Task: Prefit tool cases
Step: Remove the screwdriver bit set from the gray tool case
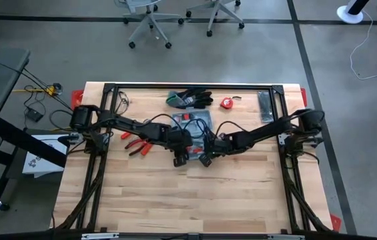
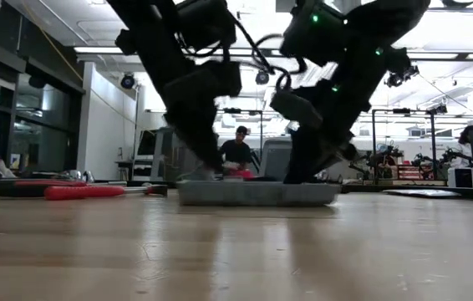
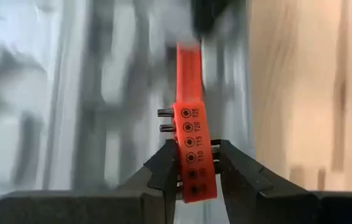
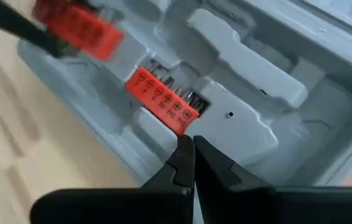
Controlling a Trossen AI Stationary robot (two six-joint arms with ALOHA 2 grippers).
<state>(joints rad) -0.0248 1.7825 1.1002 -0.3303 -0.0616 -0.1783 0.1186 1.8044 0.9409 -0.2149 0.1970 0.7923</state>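
Note:
The grey-blue tool case [image 1: 198, 120] lies open on the table, its moulded recesses facing up [image 4: 257, 93]. A red bit holder [image 4: 163, 99] sits in a recess near the case's front wall. My left gripper [image 3: 194, 152] is shut on a second red bit holder [image 3: 188, 112], a strip marked with T sizes, and holds it over the case [image 4: 79, 25]. My right gripper [image 4: 193, 142] is shut, pointing steeply down, with its tips just beside one end of the seated holder. In the low view both arms reach down into the case [image 2: 257, 194]. My left gripper pinches the red strip's near end [image 3: 191, 177] between its two fingers, one on each long edge. The strip runs on ahead of the fingers, along their line. It slants down and is lifted clear above the case. My right gripper's shut tips stand at the end [image 4: 185, 126] of the seated holder; I cannot tell whether they touch it.
Red-handled pliers [image 1: 138, 143] lie left of the case. Black-and-green gloves [image 1: 190, 99], a red tape measure [image 1: 226, 103] and a dark flat bar [image 1: 265, 105] lie along the far edge. Bare wood fills the near half [image 1: 188, 200]. A person sits beyond the table [image 2: 238, 149].

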